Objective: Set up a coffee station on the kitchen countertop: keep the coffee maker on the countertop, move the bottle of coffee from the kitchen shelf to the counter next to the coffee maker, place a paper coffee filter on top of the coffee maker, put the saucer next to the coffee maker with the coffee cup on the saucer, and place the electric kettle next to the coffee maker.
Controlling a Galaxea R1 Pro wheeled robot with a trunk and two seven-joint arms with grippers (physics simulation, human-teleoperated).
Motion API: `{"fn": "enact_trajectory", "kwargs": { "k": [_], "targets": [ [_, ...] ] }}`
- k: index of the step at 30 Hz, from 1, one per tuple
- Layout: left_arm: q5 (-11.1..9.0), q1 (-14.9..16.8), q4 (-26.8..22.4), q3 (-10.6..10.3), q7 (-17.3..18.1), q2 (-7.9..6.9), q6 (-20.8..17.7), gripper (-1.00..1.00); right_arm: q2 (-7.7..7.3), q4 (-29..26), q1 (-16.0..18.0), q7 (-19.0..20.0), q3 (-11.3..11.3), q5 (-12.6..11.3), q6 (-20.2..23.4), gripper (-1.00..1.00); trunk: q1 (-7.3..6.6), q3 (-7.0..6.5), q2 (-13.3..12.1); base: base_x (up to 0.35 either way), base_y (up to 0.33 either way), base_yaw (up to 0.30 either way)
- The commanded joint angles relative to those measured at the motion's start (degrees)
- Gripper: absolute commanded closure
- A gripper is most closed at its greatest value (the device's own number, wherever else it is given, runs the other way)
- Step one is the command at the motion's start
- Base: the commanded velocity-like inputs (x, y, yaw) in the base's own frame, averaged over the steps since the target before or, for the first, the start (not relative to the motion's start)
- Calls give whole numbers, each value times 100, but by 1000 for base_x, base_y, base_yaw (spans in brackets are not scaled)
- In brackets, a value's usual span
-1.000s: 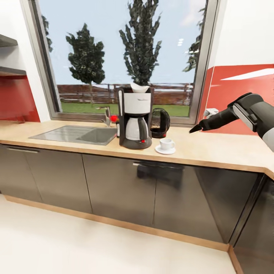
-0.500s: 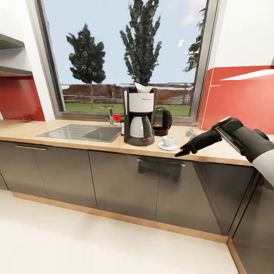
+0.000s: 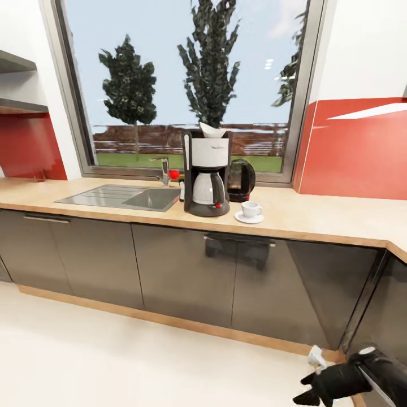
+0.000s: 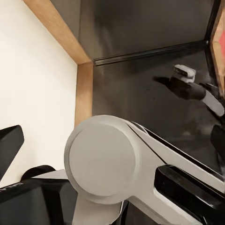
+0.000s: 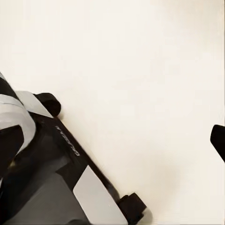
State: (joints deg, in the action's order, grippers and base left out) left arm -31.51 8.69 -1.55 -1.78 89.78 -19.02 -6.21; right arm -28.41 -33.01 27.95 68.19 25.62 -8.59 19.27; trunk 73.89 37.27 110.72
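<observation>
Along the window wall runs the kitchen countertop (image 3: pixel 316 217), a long tan wood-grain bench with a steel sink (image 3: pixel 121 198) let into it. At the upper left edge of the head view hang the dark boards of the kitchen shelf (image 3: pixel 14 105); no jar is visible on the part that shows. Beside the sink stands the coffee maker (image 3: pixel 207 172), upright, with a white paper filter (image 3: pixel 212 130) sitting in its top. Just behind its right side is the electric kettle (image 3: pixel 241 181), close to the machine. In front of the kettle, near the coffee maker's base, the coffee cup (image 3: pixel 251 210) rests on the saucer (image 3: pixel 249 217). A small dark shape shows between the tap and the machine's left edge; it may be the bottle of coffee, but I cannot tell.

Low at the right corner of the head view hangs the right gripper (image 3: pixel 310 390), down by the cabinet plinth, holding nothing; its fingers are wide apart. The left gripper's state cannot be told: its wrist view shows arm housing (image 4: pixel 105 161) and cabinet fronts.

Judged from this, the station looks nearly or fully set. The sound move is to confirm the bottle's place before reaching, keeping both arms tucked clear of the cabinets.
</observation>
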Motion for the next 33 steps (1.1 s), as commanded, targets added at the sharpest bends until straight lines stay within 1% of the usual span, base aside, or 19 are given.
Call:
{"fn": "enact_trajectory", "kwargs": {
  "k": [1, 2, 4, 5, 7, 8, 14, 17, 18, 19, 20, 21, 22, 25, 26, 29, 30, 32, 33],
  "targets": [
    [-13, 2, -5, 14, 22, 6, -58, -100, -7, 889, -18, -7, 8, -83, -197, -100, 0, 7, 3, 0, 0, 0],
    [-13, 2, -7, 109, 22, 18, -52, -100, 7, 1510, -43, -15, -25, -128, -712, -100, 0, 7, 3, 0, 0, 0],
    [-13, 1, -9, 248, 22, 34, -42, -100, 65, 2082, -63, -23, -46, -154, -1296, -100, 0, 7, 3, 0, 0, 0],
    [-13, 1, -14, 469, -278, 111, -32, -100, 234, 2803, -79, -119, -64, -171, -2092, -100, 0, 7, 3, 0, 0, 0],
    [-13, 1, -16, 567, -439, 169, -25, -100, 326, 3093, -99, -286, -71, -176, -2431, -100, 0, 7, 3, 0, 0, 0],
    [-13, 1, -16, 629, -545, 216, -19, -100, 388, 3279, -166, -497, -77, -190, -2659, -100, 0, 7, 3, 0, 0, 0],
    [-7, 1, -12, 734, -811, 372, 1, -100, 494, 3574, -356, -1018, -83, -203, -2985, -100, 0, 7, 3, 0, 0, 0],
    [-5, 1, -16, 740, -1010, 393, 4, -100, 503, 3595, -381, -1045, -83, -197, -3004, -100, 0, 7, 3, 0, 0, 0],
    [-8, 1, -18, 740, -1119, 399, 4, -100, 507, 3600, -394, -1052, -83, -193, -3008, -100, 0, 7, 3, 0, 0, 0],
    [-10, 1, -20, 742, -1370, 416, 14, -100, 621, 3608, -530, -1080, -84, -187, -3021, -100, 0, 7, 3, 0, 0, 0],
    [-11, 1, -20, 742, -1418, 423, 26, -100, 631, 3608, -539, -1083, -84, -187, -3023, -100, 0, 7, 3, 0, 0, 0],
    [-10, 1, -21, 739, -1650, 444, 80, -100, 650, 3609, -561, -1109, -84, -189, -3027, -100, 0, 7, 3, 0, 0, 0],
    [-12, 1, -21, 755, -2734, 552, 142, -100, 773, 3614, -697, -1711, -83, -194, -3028, -100, 0, 7, 3, 0, 0, 0],
    [-13, 1, -27, 811, -3229, 628, 150, -100, 878, 3615, -735, -2085, -83, -189, -3033, -100, 0, 7, 3, 0, 0, 0],
    [-13, 1, -31, 859, -3524, 685, 153, -100, 954, 3613, -752, -2391, -83, -185, -3039, -100, 0, 7, 3, 0, 0, 0],
    [-13, 1, -35, 904, -3843, 751, 158, -100, 1058, 3611, -767, -2901, -83, -181, -3045, -100, 0, 7, 3, 0, 0, 0],
    [-13, 1, -36, 921, -3970, 781, 160, -100, 1126, 3610, -773, -3255, -83, -180, -3047, -100, 0, 7, 3, 0, 0, 0],
    [-13, 1, -37, 932, -4052, 809, 161, -100, 1186, 3610, -779, -3606, -82, -179, -3045, -100, 0, 7, 3, 0, 0, 0],
    [-13, 1, -37, 939, -4104, 831, 162, -100, 1241, 3610, -781, -3939, -81, -179, -3045, -100, 0, 7, 3, 0, 0, 0]
  ]
}}
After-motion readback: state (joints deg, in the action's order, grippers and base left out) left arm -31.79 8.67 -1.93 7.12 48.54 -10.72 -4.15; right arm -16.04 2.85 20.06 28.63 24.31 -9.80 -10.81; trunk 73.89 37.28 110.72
